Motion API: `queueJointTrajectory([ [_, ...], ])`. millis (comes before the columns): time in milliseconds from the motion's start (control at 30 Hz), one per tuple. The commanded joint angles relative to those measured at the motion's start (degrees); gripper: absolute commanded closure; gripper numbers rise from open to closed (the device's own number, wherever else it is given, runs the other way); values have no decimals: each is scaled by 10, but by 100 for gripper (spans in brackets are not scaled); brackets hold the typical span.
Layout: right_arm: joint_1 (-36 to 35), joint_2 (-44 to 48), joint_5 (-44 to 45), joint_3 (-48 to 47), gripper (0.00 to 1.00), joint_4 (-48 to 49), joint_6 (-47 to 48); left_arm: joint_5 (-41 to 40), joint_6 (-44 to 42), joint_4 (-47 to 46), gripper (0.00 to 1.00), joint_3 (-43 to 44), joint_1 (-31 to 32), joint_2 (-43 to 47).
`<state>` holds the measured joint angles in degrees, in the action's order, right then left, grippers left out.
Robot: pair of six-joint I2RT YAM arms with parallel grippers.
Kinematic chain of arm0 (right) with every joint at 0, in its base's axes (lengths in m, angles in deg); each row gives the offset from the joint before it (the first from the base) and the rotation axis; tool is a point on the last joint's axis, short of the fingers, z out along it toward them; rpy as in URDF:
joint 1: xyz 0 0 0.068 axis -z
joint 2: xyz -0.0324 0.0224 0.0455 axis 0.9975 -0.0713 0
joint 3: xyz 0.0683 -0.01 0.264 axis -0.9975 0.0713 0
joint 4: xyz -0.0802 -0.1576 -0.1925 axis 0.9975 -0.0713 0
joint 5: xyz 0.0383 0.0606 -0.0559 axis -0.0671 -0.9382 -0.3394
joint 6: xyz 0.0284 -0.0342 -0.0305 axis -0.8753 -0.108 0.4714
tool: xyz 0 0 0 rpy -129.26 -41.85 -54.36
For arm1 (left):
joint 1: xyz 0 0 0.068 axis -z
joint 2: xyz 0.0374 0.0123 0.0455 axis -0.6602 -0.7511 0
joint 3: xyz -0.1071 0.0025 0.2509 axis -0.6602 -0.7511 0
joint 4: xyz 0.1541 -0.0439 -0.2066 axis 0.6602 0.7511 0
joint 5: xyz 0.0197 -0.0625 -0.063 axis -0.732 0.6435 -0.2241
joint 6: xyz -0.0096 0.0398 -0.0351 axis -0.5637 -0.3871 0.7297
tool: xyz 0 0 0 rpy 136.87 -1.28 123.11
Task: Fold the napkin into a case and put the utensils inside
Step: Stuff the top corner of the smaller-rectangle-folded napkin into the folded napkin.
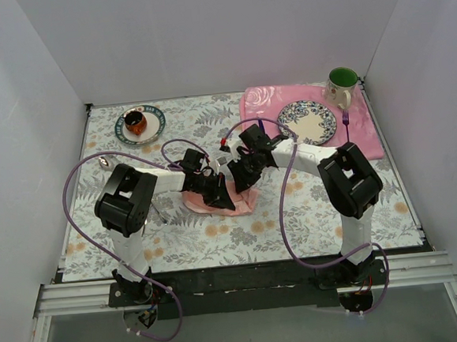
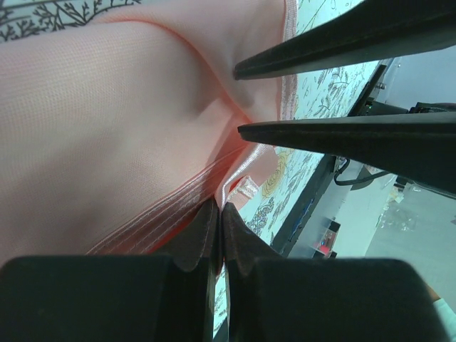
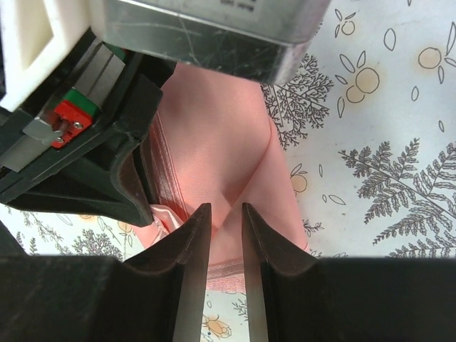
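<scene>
Left pincer (image 2: 219, 209) clenched on the napkin (image 1: 215, 200) hem. Right pincer (image 3: 226, 209) narrowly parted, astride its raised fold.

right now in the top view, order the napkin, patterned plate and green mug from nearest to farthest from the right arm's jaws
1. napkin: middle of the table, directly under them.
2. patterned plate: farther back on the right, on the pink placemat.
3. green mug: far right corner, behind the plate.
</scene>
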<state>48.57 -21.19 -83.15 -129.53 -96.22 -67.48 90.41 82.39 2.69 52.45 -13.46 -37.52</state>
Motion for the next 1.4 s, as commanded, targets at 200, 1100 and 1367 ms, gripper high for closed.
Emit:
queueJointTrajectory([
  [200, -9, -8, 40, -16, 72, -7, 9, 9, 5, 2, 100, 16, -5, 4],
  [1100, -32, 10, 74, 6, 99, -7, 70, 16, 38, 17, 100, 19, -33, 30],
  [1367, -32, 42, 66, 24, 99, 13, 80, -14, 34, 59, 100, 49, -35, 14],
])
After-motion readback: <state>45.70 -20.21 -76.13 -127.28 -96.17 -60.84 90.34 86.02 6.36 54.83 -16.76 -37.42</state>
